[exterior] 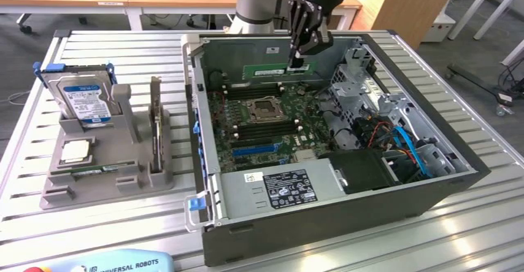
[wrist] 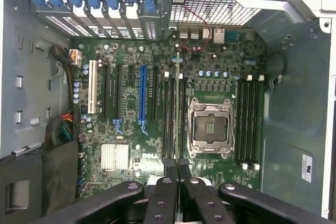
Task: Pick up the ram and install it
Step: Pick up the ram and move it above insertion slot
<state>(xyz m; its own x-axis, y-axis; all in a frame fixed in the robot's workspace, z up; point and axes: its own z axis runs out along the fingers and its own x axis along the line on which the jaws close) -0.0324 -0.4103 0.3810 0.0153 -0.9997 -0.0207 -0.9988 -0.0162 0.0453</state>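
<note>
Okay, the ram point(exterior: 283, 71) is up in the pincer point(exterior: 301, 54), which is clamped narrow on the stick's upper edge. The green board hangs level inside the open PC case point(exterior: 327, 223), over the motherboard point(exterior: 245, 131). On the wrist cam we get the ram point(wrist: 178, 108) edge-on, a thin green line running out from between the pincer point(wrist: 177, 167) tips. It lies along the black memory slots point(wrist: 170, 119) just beside the CPU socket point(wrist: 210, 127), on the side toward the blue slot point(wrist: 142, 95). It doesn't touch a slot.

Moving outward, there's a second bank of slots point(wrist: 247, 119) on the socket's other side. The PSU point(exterior: 278, 189) with its black label sits at the near end of the case. At the exterior view's left, a grey holder point(exterior: 107, 180) on the table point(exterior: 475, 235) carries a hard drive point(exterior: 82, 100) with a blue-white label, standing upright. A dark card point(exterior: 156, 124) stands on edge next to it, well apart from the case.
</note>
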